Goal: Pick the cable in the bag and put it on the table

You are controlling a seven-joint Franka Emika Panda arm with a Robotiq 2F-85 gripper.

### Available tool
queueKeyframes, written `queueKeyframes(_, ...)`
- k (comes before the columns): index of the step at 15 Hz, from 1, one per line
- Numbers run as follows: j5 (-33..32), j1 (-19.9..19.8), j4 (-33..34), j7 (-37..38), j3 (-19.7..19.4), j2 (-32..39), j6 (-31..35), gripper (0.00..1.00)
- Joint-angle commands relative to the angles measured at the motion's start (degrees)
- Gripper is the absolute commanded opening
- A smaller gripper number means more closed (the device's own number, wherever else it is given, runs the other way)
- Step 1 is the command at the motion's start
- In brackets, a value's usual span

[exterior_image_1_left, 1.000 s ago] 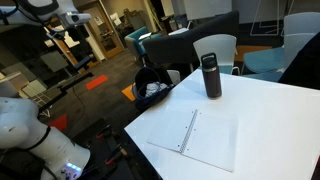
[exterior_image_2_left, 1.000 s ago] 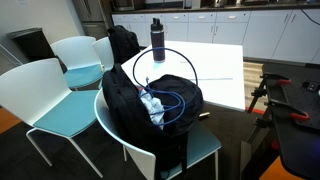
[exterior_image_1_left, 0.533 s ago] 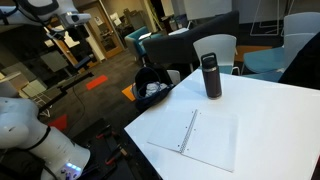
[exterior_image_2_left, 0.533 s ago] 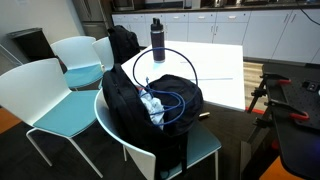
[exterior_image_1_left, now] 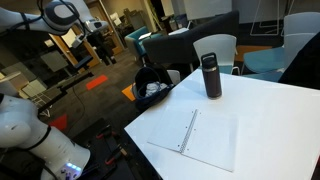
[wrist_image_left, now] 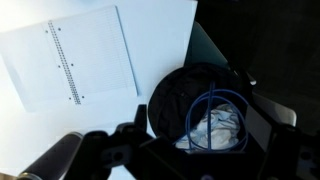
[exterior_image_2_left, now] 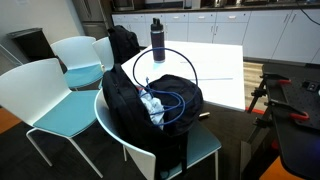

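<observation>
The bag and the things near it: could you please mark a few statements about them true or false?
1. The cable lies in the bag. True.
2. The tumbler lies on its side. False: it stands upright on the table.
3. The pad lies flat on the table. True.
4. The bag sits on the table. False: it rests on a chair beside the table.

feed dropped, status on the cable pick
Gripper aloft, clear of the bag, jaw state unclear. Cable looped in the open bag, not gripped. White crumpled stuff beside it; nothing over it.
</observation>
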Motion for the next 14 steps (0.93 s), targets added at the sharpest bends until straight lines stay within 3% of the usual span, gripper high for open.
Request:
queueKeyframes(1,-1.5,1.7,1.4,-11.2,-3.6,9.4,9.8,1.0)
queueKeyframes(5,5.2,1.9,1.8,-29.0,-7.9,17.7,22.8,1.0)
queueKeyframes(8,16.1,1.8,3.7,-43.2,-8.3,24.2,27.9,1.0)
queueKeyframes(10,25.8,0.7,5.7,-53.0,-6.8,27.7,26.9,1.0)
queueKeyframes(12,32.4,-0.5,7.8,-58.9,-5.1,29.6,21.4,1.0)
queueKeyframes(13,31.4,-0.8,8.6,-55.5,-5.3,29.7,16.5,1.0)
queueKeyframes(14,29.7,-0.3,5.7,-55.4,-5.3,28.8,22.8,1.0)
